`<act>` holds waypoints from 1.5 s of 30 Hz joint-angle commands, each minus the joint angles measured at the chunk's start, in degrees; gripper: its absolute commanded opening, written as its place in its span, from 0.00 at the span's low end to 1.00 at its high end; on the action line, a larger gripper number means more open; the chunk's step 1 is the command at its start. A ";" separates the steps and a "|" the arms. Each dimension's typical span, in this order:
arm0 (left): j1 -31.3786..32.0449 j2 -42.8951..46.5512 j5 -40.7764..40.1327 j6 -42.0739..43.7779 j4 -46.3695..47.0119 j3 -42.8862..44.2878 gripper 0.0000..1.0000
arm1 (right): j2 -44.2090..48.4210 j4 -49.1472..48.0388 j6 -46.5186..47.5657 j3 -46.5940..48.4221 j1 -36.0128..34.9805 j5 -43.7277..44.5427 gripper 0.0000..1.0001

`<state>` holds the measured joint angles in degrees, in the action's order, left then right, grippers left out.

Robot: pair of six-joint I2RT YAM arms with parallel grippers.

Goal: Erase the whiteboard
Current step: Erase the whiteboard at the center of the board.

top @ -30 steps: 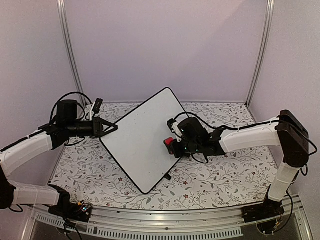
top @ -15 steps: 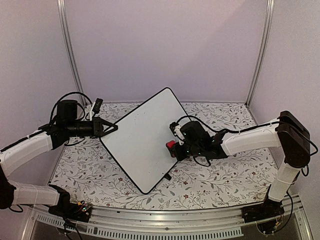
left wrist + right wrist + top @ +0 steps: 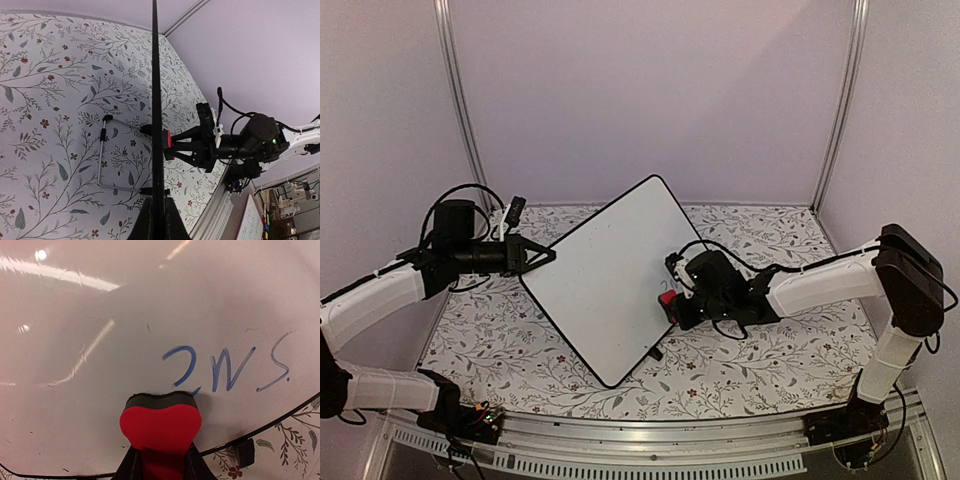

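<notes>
The whiteboard (image 3: 595, 285) stands tilted on the floral table, and in the left wrist view it shows edge-on as a black line (image 3: 155, 75). My left gripper (image 3: 542, 256) is shut on its left edge; the fingers (image 3: 142, 225) clamp the frame. My right gripper (image 3: 674, 302) is shut on a red eraser (image 3: 666, 297) pressed against the board's right part. In the right wrist view the eraser (image 3: 160, 425) has its black felt on the white surface (image 3: 100, 365), just below blue writing (image 3: 225, 370). The right gripper (image 3: 161, 454) shows at the bottom.
Behind the board a wire stand (image 3: 102, 160) rests on the floral tablecloth (image 3: 750, 360). A small black foot (image 3: 655, 353) sticks out at the board's lower edge. A metal rail (image 3: 650, 440) runs along the near edge, and walls close in on three sides.
My right gripper has slid the eraser down and slightly right along the board's right side. The left arm and the board have not moved.
</notes>
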<state>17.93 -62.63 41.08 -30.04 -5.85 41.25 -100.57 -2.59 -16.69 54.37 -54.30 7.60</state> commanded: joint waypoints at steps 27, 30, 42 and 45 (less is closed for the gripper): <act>0.96 -0.02 5.59 2.66 0.84 -0.94 0.00 | -1.44 6.15 0.54 2.78 0.72 0.83 0.00; 0.91 0.18 5.59 2.63 0.80 -0.95 0.00 | -1.63 6.52 0.75 4.21 1.08 0.90 0.00; 0.90 0.32 5.68 2.68 0.83 -0.95 0.00 | -3.09 7.95 2.26 9.74 2.24 1.54 0.00; 0.96 0.34 5.68 2.70 0.83 -0.97 0.00 | -3.39 7.95 2.36 10.98 2.81 1.58 0.00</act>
<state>17.93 -62.63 41.10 -30.06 -5.74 41.25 -102.00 6.63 -15.11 62.65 -52.71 8.29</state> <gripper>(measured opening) 0.030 0.219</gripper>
